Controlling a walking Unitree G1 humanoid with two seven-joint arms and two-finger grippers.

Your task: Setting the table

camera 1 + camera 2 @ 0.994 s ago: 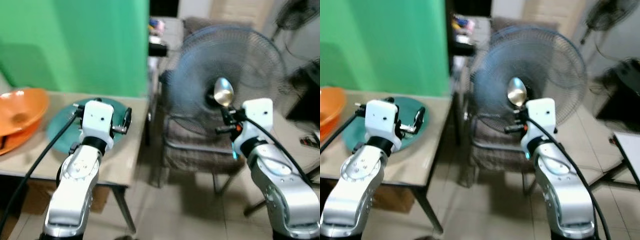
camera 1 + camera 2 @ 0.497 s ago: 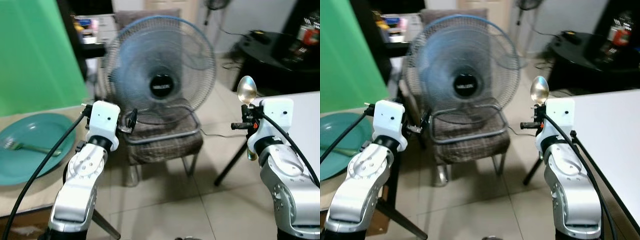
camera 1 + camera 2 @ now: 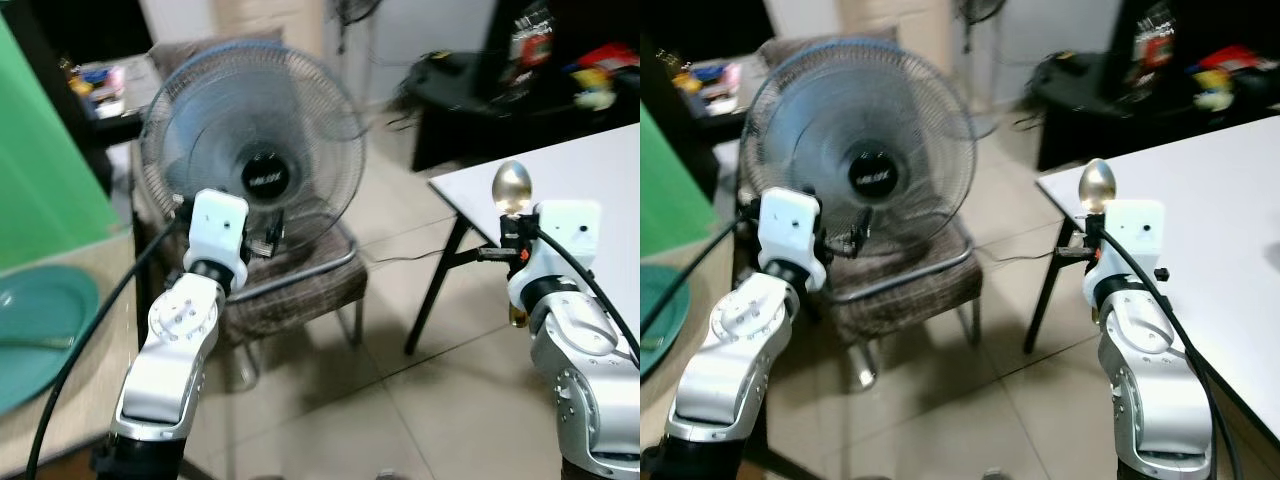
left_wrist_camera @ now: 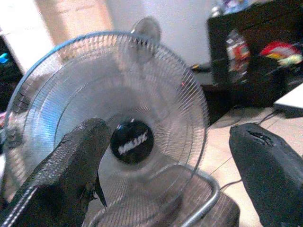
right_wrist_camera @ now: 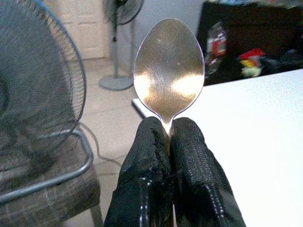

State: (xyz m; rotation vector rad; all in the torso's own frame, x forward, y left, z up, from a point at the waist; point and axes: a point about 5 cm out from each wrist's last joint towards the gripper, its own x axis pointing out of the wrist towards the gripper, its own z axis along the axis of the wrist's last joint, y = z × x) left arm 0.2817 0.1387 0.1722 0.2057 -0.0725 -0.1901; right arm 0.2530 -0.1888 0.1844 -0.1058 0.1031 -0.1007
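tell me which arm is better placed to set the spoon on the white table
The right. Its right gripper is shut on the spoon beside the white table; the left gripper is open by the fan.

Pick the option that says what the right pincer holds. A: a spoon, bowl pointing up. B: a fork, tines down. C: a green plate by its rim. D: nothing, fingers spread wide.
A: the right pincer is shut on the neck of a shiny metal spoon, whose bowl stands up above the black fingertips.
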